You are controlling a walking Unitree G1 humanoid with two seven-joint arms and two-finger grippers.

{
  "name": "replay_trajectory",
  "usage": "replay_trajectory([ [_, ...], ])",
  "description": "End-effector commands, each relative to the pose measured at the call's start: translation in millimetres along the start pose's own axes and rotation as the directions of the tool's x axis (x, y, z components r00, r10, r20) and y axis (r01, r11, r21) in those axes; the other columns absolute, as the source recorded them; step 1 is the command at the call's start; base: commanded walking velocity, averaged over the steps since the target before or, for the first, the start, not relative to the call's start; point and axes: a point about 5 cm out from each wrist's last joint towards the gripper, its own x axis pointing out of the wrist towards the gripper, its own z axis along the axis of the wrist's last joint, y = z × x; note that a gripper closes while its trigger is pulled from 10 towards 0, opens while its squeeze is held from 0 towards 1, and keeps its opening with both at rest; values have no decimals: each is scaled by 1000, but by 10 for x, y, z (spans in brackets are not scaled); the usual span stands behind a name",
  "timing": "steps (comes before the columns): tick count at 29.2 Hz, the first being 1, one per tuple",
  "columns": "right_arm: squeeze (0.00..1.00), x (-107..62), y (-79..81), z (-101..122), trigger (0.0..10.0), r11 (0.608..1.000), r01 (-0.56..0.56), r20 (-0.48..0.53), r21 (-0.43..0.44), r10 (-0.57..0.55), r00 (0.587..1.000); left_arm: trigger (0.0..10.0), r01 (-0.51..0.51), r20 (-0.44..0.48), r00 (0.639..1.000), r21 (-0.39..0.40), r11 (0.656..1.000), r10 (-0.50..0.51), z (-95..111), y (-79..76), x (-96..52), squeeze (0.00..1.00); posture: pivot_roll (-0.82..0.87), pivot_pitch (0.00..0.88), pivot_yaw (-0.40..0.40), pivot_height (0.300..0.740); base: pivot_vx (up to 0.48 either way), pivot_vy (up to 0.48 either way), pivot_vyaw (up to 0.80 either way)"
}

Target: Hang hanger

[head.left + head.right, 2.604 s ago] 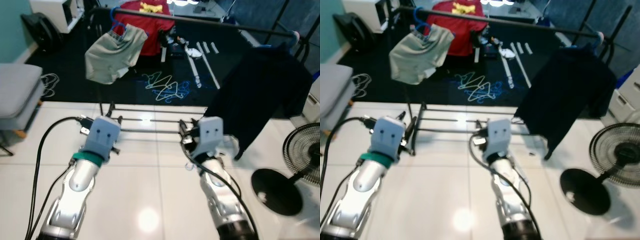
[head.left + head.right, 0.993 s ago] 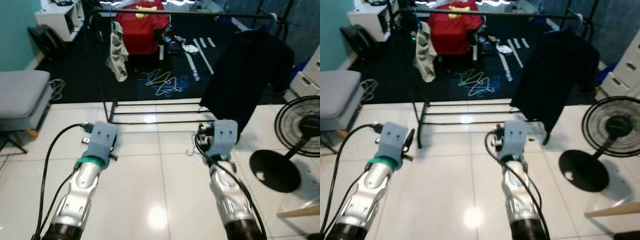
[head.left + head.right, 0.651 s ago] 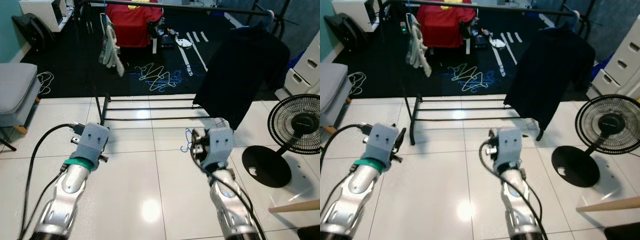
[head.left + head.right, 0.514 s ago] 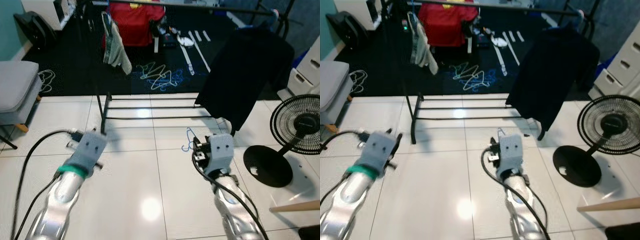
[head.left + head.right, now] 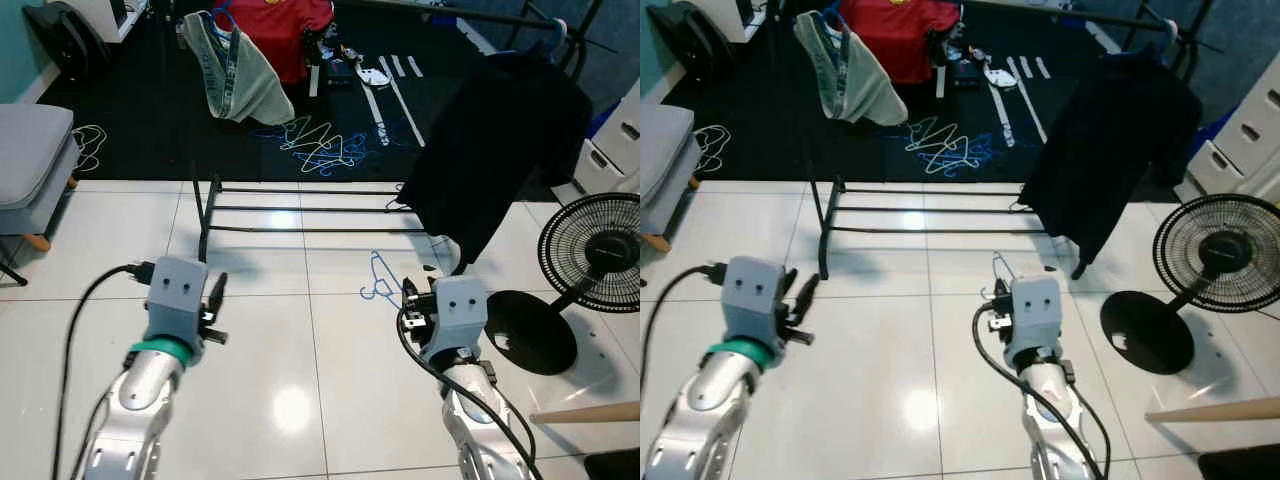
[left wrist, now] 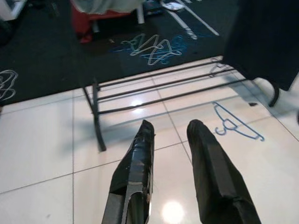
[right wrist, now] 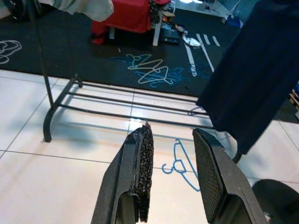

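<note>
A thin blue hanger point(image 5: 383, 279) lies flat on the white tiles in front of the clothes rack point(image 5: 310, 208). It also shows in the right wrist view as the blue hanger point(image 7: 181, 164), and in the left wrist view as the blue hanger point(image 6: 236, 127). My right gripper point(image 7: 175, 133) hovers just short of it, open and holding nothing. My left gripper point(image 6: 170, 128) is open too, off to the left over bare tile and pointing at the rack's left leg. A black garment point(image 5: 500, 140) and a grey-blue garment point(image 5: 235, 70) hang from the rack's top bar.
A standing fan point(image 5: 595, 255) with a round black base stands at the right. Several loose hangers point(image 5: 325, 150) lie in a pile on the dark carpet behind the rack, near a red shirt point(image 5: 270, 20). A grey seat point(image 5: 30, 150) stands at the left.
The camera has drawn back from the rack and tilted down. The blue hanger now lies on the tiles ahead of my right gripper. The grey-blue garment has swung on the bar.
</note>
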Motion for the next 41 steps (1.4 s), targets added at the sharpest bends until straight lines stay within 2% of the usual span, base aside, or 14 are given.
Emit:
replay_trajectory([
  [1,0,-40,-42,-34,10000,1000,19,-28,-3,-19,999,10000,44,-10,999,12,999,-43,-19,-78,-44,0,-71,101,17,740,0,0,0],
  [4,0,-42,-31,-51,10000,1000,14,-37,8,-14,999,10000,42,-3,999,13,999,-42,-10,-95,-37,0,-60,100,13,740,0,0,0],
  [7,0,-21,4,-33,10000,1000,-16,-26,-24,15,1000,10000,18,15,1000,23,1000,-18,27,-85,-17,0,-57,98,9,740,0,0,0],
  [13,0,-5,5,-29,10000,1000,-15,-33,-9,14,999,10000,11,22,1000,66,998,-13,48,-78,-19,0,-44,91,17,740,0,0,0],
  [15,0,-9,66,-15,10000,997,-54,-21,-52,53,998,10000,-1,11,1000,100,995,0,13,-57,-28,0,-37,90,26,740,0,0,0],
  [20,0,-11,74,-22,10000,999,-38,-27,-9,38,999,10000,16,10,1000,129,992,-18,4,-70,-31,0,-21,85,27,740,0,0,0],
  [31,0,-6,103,-14,10000,997,-66,-22,-35,66,998,10000,-35,3,999,109,993,35,-25,-49,-23,0,-12,78,21,740,0,0,0],
  [33,0,-50,93,1,10000,998,-59,-15,-30,59,998,10000,-48,30,999,160,986,44,8,-18,-79,0,-7,67,16,740,0,0,0],
  [34,0,-50,93,1,10000,998,-59,-15,-30,59,998,10000,-48,30,999,160,986,44,8,-18,-79,0,-7,67,16,740,0,0,0],
  [36,0,-119,83,22,10000,999,-45,-9,-13,45,999,10000,-52,40,998,221,974,45,-4,40,-187,0,-10,72,11,740,0,0,0],
  [37,0,-119,83,22,10000,999,-45,-9,-13,45,999,10000,-52,40,998,221,974,45,-4,40,-187,0,-10,72,11,740,0,0,0],
  [41,0,-392,148,28,10000,998,-53,-26,21,53,998,10000,-120,16,993,228,966,120,-88,210,-452,0,8,74,1,740,0,0,0],
])
